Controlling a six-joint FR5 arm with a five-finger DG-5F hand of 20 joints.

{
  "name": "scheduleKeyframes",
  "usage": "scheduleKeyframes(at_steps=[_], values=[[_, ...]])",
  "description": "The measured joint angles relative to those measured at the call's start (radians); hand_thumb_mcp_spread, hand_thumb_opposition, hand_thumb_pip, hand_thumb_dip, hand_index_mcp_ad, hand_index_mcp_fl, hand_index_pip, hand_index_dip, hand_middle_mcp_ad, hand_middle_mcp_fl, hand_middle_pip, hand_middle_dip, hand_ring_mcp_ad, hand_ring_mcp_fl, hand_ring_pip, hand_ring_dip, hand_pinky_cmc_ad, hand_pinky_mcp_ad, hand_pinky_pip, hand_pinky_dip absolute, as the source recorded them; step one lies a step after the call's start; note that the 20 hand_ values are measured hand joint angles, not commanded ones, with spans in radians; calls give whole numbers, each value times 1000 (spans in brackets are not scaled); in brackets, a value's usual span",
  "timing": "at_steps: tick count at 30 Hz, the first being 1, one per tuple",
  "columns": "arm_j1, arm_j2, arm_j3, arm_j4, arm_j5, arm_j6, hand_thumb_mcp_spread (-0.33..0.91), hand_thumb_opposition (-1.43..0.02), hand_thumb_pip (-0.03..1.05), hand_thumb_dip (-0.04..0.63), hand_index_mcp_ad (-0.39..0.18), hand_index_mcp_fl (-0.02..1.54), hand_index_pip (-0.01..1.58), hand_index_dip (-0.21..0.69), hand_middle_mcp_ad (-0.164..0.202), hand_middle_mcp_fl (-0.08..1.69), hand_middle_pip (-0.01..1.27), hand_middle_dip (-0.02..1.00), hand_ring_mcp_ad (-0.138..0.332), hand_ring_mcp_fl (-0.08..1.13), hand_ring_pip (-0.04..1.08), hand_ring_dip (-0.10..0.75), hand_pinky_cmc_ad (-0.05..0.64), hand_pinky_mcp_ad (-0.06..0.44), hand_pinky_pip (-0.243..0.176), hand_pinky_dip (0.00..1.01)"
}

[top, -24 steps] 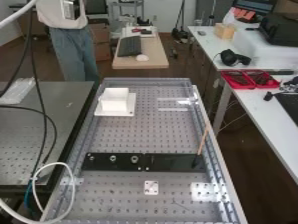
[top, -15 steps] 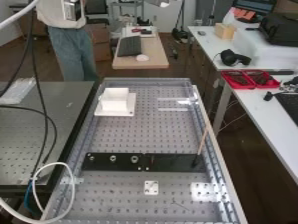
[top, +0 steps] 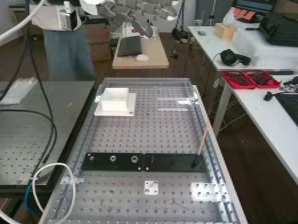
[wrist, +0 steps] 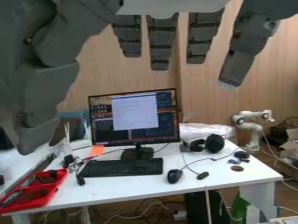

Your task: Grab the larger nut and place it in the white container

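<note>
While the larger nut (top: 113, 158) stood on the flat black bar (top: 120, 167), between the smaller nut (top: 91, 157) and the bearing (top: 134, 159), the hand (top: 138, 15) was recorded at the top edge of the high view, well apart from all three parts. It was released, and the wrist view bore this out: the fingers (wrist: 161, 42) hung extended and spread, the thumb stood apart from them, and nothing was in their grasp.

The white container (top: 115, 104) stood upright on a white base plate (top: 128, 112), toward the far end of the perforated bench (top: 133, 135) and near its left side in the high view. The larger nut was outside it, on the bar. The depth of the container's interior could not be made out.

Two red trays (top: 243, 88) were noted side by side on the white table (top: 256, 107) at the high view's right. Each held small dark items, too indistinct to identify. In the wrist view the same table carried a monitor (wrist: 136, 117), a black keyboard (wrist: 121, 168) near the red trays, a mouse (wrist: 174, 176) just beside the keyboard, and black headphones (wrist: 214, 143).
</note>
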Motion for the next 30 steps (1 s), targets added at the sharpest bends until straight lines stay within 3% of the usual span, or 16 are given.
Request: scheduleKeyframes(at_steps=[2,10,20,30], values=[[-18,1,-15,6,-26,-1,257,-737,475,79,-40,40,87,-19,75,59,138,237,173,3,82,164,363,333,-75,712],[-117,5,-98,68,-172,-37,243,-773,487,79,-38,40,89,-30,75,58,138,236,168,0,105,171,379,347,-75,731],[-234,-7,-249,234,-319,-129,239,-806,562,108,-40,37,101,-72,73,59,138,246,185,0,105,176,382,344,-91,730],[-350,-89,-304,334,-479,-174,239,-836,707,126,-49,37,443,-145,72,61,138,246,183,0,120,178,386,346,-89,730]])
